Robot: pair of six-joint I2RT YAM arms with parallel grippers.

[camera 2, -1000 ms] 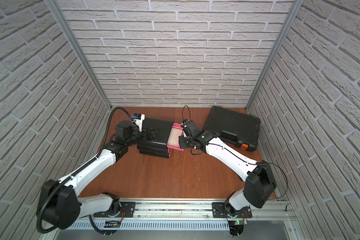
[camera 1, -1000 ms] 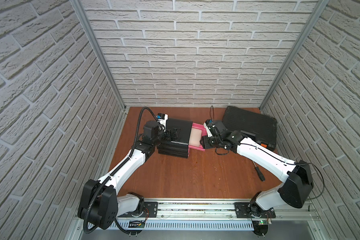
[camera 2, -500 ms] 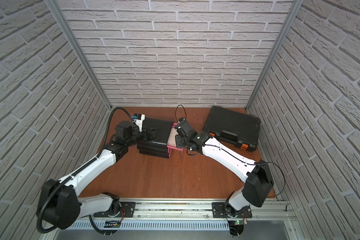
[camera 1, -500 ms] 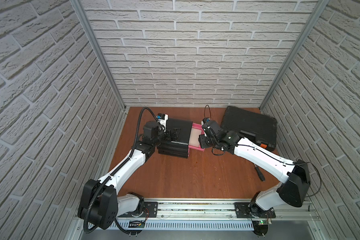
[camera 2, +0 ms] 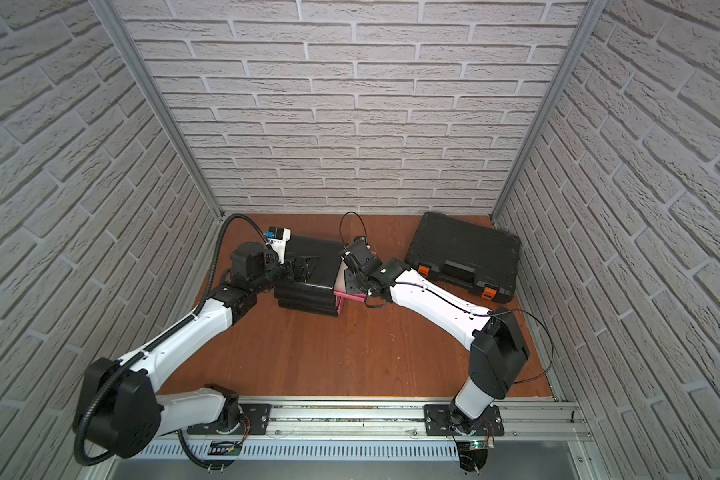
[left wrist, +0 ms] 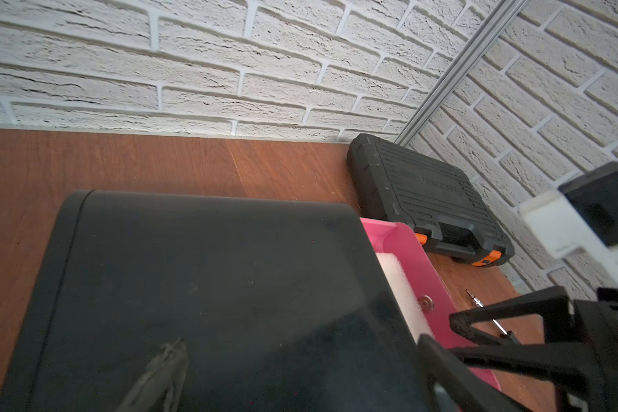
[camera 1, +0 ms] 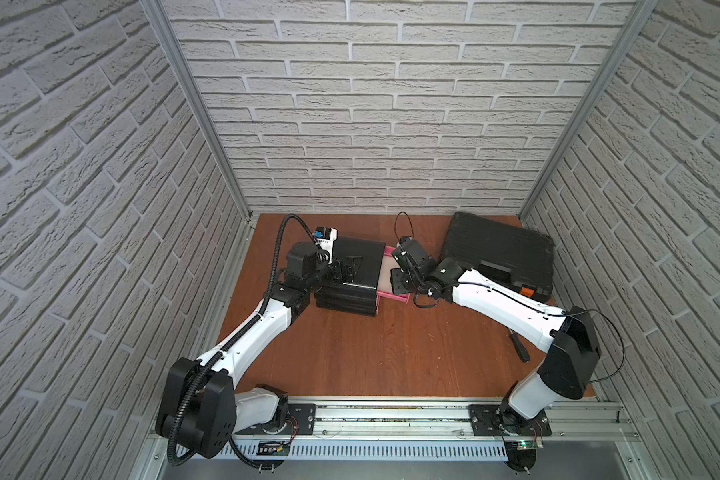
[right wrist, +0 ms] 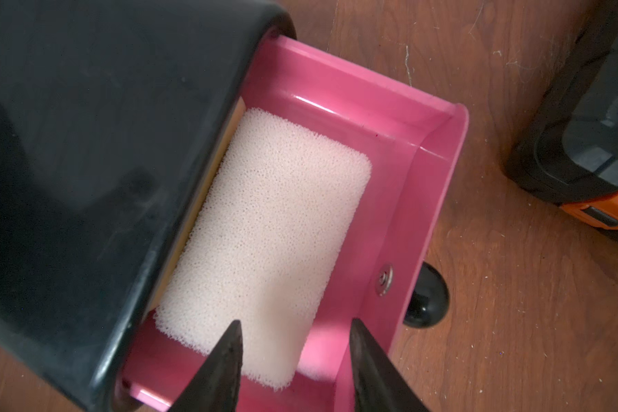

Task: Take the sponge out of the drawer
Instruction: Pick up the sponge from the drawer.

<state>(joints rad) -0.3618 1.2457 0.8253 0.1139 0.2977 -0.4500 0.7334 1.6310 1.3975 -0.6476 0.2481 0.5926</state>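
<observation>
Pale sponge (right wrist: 264,242) lies flat in pink drawer (right wrist: 425,199), drawn out of black cabinet (camera 1: 358,249); right gripper (right wrist: 293,328) hangs above it, jaws parted, grasping nothing; left gripper (camera 1: 347,268) over cabinet top, jaws spread wide

The left arm (camera 1: 252,332) and right arm (camera 1: 504,307) stretched forward and inward. The left gripper (camera 1: 349,266) held its jaws spread wide. The right gripper (right wrist: 294,323) pointed down, jaws partly apart.
</observation>
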